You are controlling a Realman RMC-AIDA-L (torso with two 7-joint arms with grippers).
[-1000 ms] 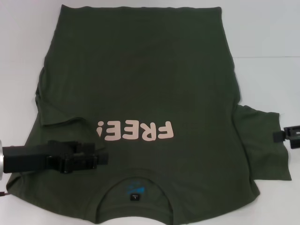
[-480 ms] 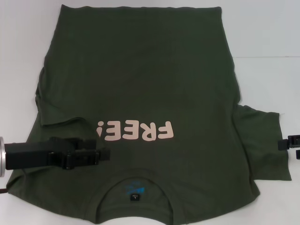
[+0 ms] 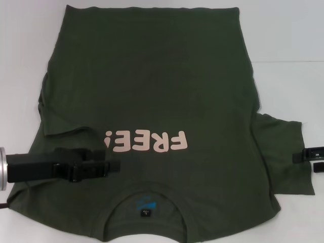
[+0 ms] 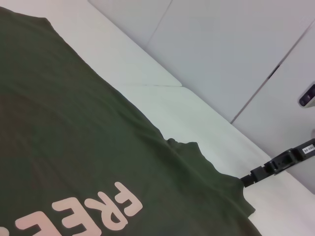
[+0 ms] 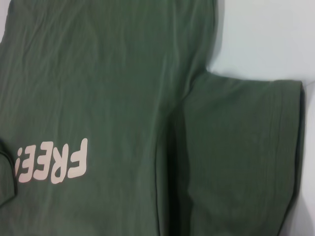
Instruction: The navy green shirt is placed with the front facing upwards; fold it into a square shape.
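The navy green shirt (image 3: 152,76) lies flat and face up on the white table (image 3: 293,40), collar toward me. Its pink "FREE!" lettering (image 3: 147,142) and blue-and-black neck label (image 3: 145,205) show. Its left sleeve is folded in over the body (image 3: 61,124). Its right sleeve (image 3: 283,152) lies spread out flat. My left gripper (image 3: 115,166) rests low over the shirt's left shoulder, beside the lettering. My right gripper (image 3: 311,159) is open at the outer edge of the right sleeve; it also shows in the left wrist view (image 4: 275,164). The right wrist view shows the sleeve (image 5: 236,147) and the lettering (image 5: 54,164).
White table surface surrounds the shirt, with bare room at the far right (image 3: 288,86) and far left (image 3: 25,76). The shirt's hem (image 3: 152,9) reaches near the far table edge. A pale wall (image 4: 221,44) stands beyond the table in the left wrist view.
My left gripper has slid slightly right and a little up along the shoulder. My right gripper has dropped a little lower at the sleeve's edge. The shirt has not moved.
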